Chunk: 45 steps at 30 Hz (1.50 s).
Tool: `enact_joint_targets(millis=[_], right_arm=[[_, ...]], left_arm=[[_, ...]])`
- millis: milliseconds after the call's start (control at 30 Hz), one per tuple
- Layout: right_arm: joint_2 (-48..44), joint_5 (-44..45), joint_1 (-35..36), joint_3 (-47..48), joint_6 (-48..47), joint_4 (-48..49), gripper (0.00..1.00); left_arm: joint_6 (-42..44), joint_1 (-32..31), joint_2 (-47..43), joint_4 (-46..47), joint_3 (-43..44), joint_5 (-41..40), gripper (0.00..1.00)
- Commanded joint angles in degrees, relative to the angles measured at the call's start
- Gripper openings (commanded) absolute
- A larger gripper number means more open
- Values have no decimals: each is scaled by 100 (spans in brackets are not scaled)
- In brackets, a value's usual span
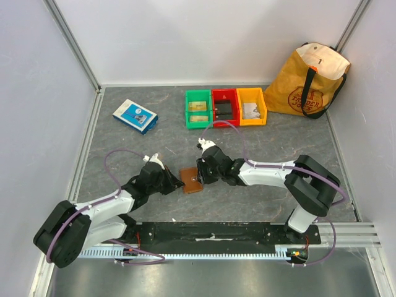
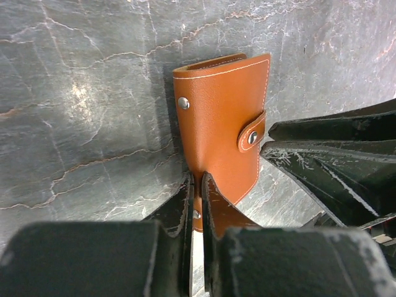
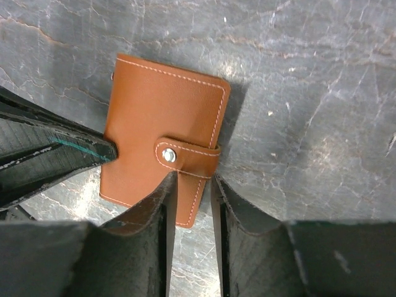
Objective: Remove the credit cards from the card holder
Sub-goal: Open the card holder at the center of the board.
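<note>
The card holder point(image 1: 192, 180) is a brown leather wallet lying closed on the table between both arms, its strap snapped shut. No credit cards show; what is inside it is hidden. In the left wrist view my left gripper point(image 2: 197, 183) is shut over the near edge of the card holder point(image 2: 219, 117), with nothing between the fingers. In the right wrist view my right gripper point(image 3: 193, 179) is open, its fingers straddling the edge of the card holder point(image 3: 158, 117) just below the strap point(image 3: 189, 158). From above, the left gripper point(image 1: 178, 182) and the right gripper point(image 1: 199, 174) meet at the wallet.
Green point(image 1: 198, 109), red point(image 1: 225, 106) and yellow point(image 1: 252, 105) bins stand at the back; the green one holds tan flat items. A blue-and-white flat box point(image 1: 135, 116) lies back left. A yellow tote bag point(image 1: 307, 80) stands back right. White walls enclose the table.
</note>
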Motion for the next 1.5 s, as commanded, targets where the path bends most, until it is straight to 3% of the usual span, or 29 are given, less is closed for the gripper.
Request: enact_joint_targets(millis=[0,67,133,367,600,667,733,767,833,967,1033,1133,1267,1467], right_arm=[[-1,-262,-14,-187,254,212,39],[-80,-306,-84,-327,333,238,48],[-168,-419,-207,-459,412,326,51],[25,-1509,-471,-1013,869,1292,49],[403,-2081,-603,-1286,1274,2101,37],[386,-2169,-647,-1365,1335,2303,28],[290,-2309,-735,-1514,1484,2653,12],[211,-2406,-831,-1619,1624,2838,0],[9,-2599,-937,-1822,1818,3277,0],[-387,-2872,-1078,-2129,2319,4042,0],[-606,-2977,-1113,-2191,2486,4271,0],[-897,-3048,-1166,-2270,2671,4527,0],[-1292,-3057,-1210,-2367,2838,4694,0],[-1671,-3057,-1271,-2473,2997,4888,0]], left_arm=[[-136,-46,60,116,6,-171,10],[-154,-37,60,133,-12,-171,10],[-171,-37,69,142,-29,-180,10],[-241,-37,200,309,-64,-92,10],[-479,-37,376,757,-231,57,9],[-549,-37,368,977,-319,92,9],[-584,-37,289,1135,-381,110,9],[-602,-37,228,1179,-416,93,14],[-637,-37,-35,1214,-495,14,26],[-620,-28,-729,1241,-671,-179,70],[-550,-37,-1037,1276,-732,-215,81],[-514,-19,-1407,1276,-794,-268,90],[-558,-11,-1592,1512,-934,-251,92],[-795,-19,-1277,3110,-1294,276,95]])
